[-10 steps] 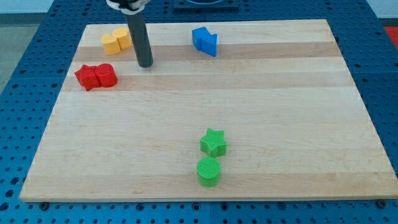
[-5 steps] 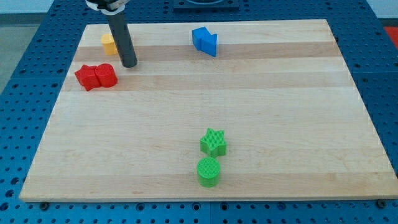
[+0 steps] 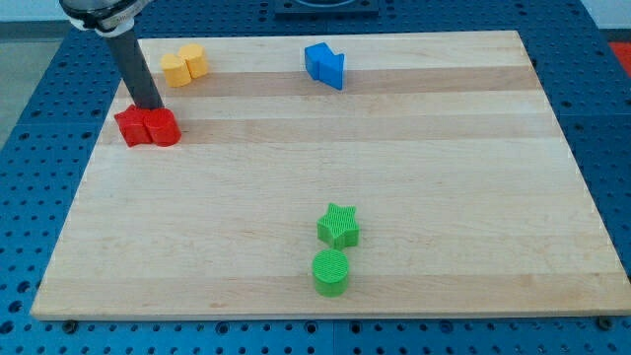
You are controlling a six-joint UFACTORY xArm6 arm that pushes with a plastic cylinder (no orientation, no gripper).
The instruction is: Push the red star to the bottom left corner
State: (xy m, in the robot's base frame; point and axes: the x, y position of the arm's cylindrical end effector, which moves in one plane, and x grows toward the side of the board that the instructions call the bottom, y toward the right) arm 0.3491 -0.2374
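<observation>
At view's upper left, my tip [image 3: 148, 106] seemingly touching red star [image 3: 132, 126].

My tip [image 3: 150, 106] just above the touching star [image 3: 132, 126] and cylinder [image 3: 164, 127].

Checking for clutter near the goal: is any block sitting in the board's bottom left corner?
No: the nearest blocks, the green cylinder and red star, lie elsewhere.

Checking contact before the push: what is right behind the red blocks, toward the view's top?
My tip stands at the top edge of the red star and red cylinder. The rod hides the board just behind it; whether it touches them is unclear.
</observation>
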